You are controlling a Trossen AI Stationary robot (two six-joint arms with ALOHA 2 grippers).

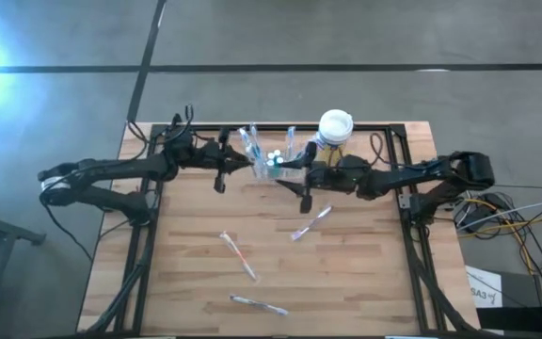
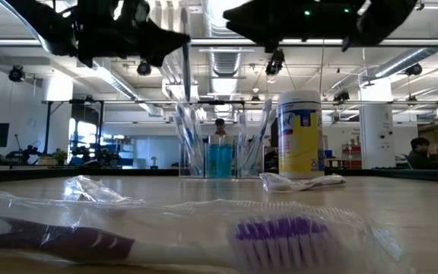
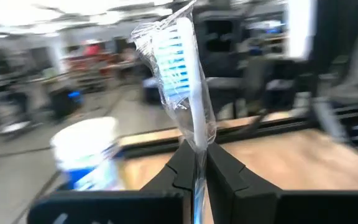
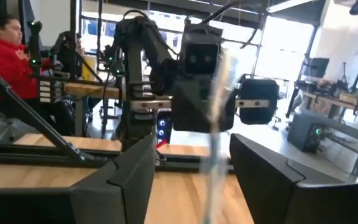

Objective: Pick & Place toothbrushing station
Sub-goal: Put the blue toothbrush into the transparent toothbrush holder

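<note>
The toothbrushing station (image 1: 273, 166), a see-through holder with a blue cup and several wrapped toothbrushes leaning in it, stands at the table's far middle (image 2: 219, 156). Left of it and above the table, my left gripper (image 1: 222, 171) is shut on a wrapped toothbrush (image 3: 178, 68) with blue-white bristles. That toothbrush also shows as an upright bar in the low view (image 2: 186, 53). My right gripper (image 1: 305, 193) hovers open just right of the station. In its wrist view the blurred toothbrush (image 4: 219, 118) stands between its spread fingers (image 4: 191, 174), with no touch showing. My left gripper pinches the wrapped toothbrush's handle (image 3: 197, 152), below the head, between its two fingers. The fingers point level and lie across the handle. The brush stands upright with its head up and the lower handle (image 3: 196, 199) running down past the fingers, clear of the table.
A white-lidded canister (image 1: 335, 126) with a yellow label stands right of the station. Three wrapped toothbrushes lie on the wood: one near the right gripper (image 1: 310, 223), one mid-table (image 1: 238, 254), one at the near edge (image 1: 257, 304). A person in red (image 4: 8, 56) is beyond the table.
</note>
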